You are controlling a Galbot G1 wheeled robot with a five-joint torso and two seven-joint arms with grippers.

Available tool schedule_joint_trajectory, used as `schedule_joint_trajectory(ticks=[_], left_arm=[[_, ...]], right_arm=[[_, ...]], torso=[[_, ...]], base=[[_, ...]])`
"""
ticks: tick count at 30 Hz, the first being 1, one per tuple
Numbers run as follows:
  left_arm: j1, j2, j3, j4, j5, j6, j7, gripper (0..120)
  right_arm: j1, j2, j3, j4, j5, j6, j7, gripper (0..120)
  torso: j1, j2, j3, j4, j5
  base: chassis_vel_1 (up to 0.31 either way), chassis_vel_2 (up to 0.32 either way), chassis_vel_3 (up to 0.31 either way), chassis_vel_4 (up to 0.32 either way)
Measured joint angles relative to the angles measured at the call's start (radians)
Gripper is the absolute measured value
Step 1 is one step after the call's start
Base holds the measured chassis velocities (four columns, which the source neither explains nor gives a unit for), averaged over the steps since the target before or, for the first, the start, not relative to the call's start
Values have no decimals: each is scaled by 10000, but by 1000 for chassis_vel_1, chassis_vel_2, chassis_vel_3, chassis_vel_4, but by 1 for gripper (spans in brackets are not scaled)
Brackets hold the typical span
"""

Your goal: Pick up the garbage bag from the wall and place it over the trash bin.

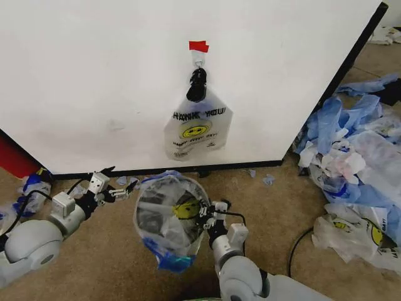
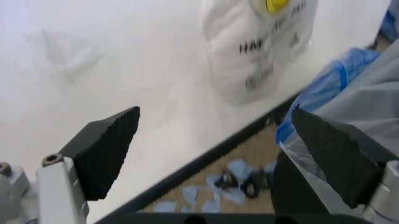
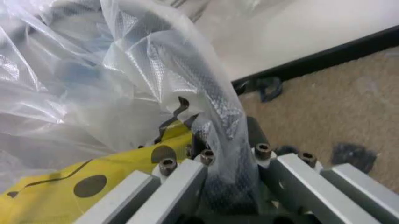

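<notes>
The garbage bag (image 1: pixel 168 219) is draped over the trash bin (image 1: pixel 158 218) in the lower centre of the head view, on the carpet floor (image 1: pixel 276 207) just in front of the wall (image 1: pixel 94 75). Its yellow smiley print faces the right claw (image 1: pixel 204 216).

Right claw: at the bin's right rim, touching the bag. In the right wrist view its fingers (image 3: pixel 187 182) are pressed together on the bag's thin plastic and the black mesh rim, w/ the yellow print just beside them at lower left of that frame.

Left claw (image 1: pixel 120 190): lower left of the head view, near the bag's upper left edge. In the left wrist view its black pads (image 2: pixel 109 149) are spread wide w/ nothing between them; the bag's blue trim is just beside the right-hand pad.

On the wall above, a whiter THANK YOU bag (image 1: pixel 197 128) hangs under a red tape mark (image 1: pixel 198 46). A pile of blue & white plastic bags (image 1: pixel 360 157) lies at the right of the head view.
</notes>
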Motion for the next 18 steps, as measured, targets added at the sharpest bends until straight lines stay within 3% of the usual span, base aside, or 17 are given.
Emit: schedule_joint_trajectory(ticks=[8,14,18], left_arm=[[88,-128,21,-951,-812,396,-795,95],[1141,-196,-37,-2675,-1920,813,-1867,94],[1428,-160,-56,-3178,-2198,920,-2131,94]], right_arm=[[-238,279,716,-133,69,133,-72,0],[-445,517,1270,-373,38,302,-215,0],[-510,530,1440,-465,-19,368,-252,0]], torso=[[0,0,0,1,0],[0,0,0,2,0],[0,0,0,1,0]], base=[[0,0,0,0],[0,0,0,0],[0,0,0,0]])
